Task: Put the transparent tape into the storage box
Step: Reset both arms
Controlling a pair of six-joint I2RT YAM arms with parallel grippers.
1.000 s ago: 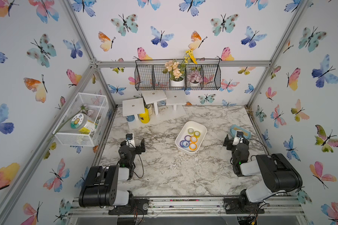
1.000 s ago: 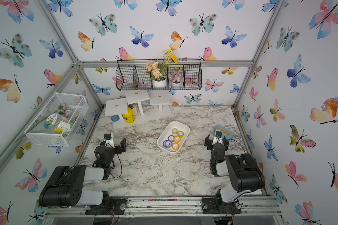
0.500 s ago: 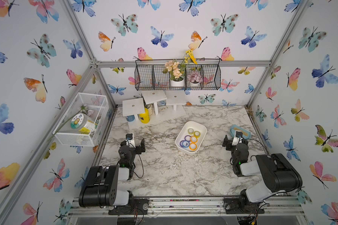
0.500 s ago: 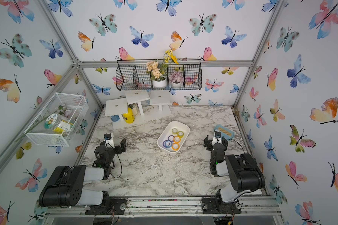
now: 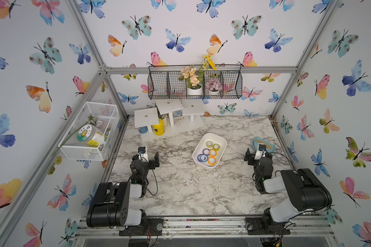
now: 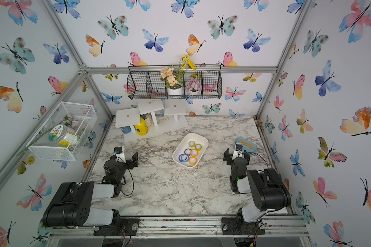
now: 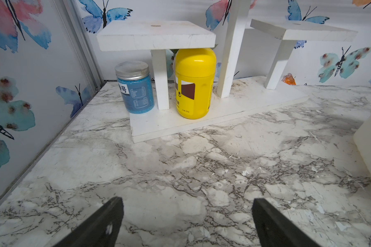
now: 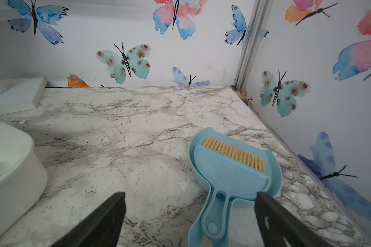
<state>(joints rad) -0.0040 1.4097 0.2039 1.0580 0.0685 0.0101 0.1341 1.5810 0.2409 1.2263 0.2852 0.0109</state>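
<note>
Marble-patterned table (image 5: 180,192) – scuffed and flecked with white chips – fills a cell walled in butterfly paper and framed with aluminium bars. Two arms stand on the front rail.

One black wire basket (image 5: 159,85) hangs on the back wall with two flower pots in it. One white mesh basket (image 5: 79,151) hangs on the left wall with one labelled jar; its other contents are blurred.

One white riser (image 5: 146,117) with three platforms stands in the table's back left corner. It shelters one yellow bottle (image 5: 159,127) and one blue jar (image 5: 143,129); a third container behind them is mostly hidden.

The storage box (image 5: 201,165) sits near the table's middle, askew to its edges, and is cut off in both wrist views.

One blue dustpan with brush (image 8: 229,171) lies by the right edge, partly hidden behind the right arm in both top views.

The left gripper (image 7: 185,205) has its fingers spread wide over bare marble, holding nothing. The right gripper (image 8: 190,196) is just as wide and also empty.

Six tape rolls (image 5: 208,161) with coloured rings lie inside the box – which of them is clear I cannot tell.
</note>
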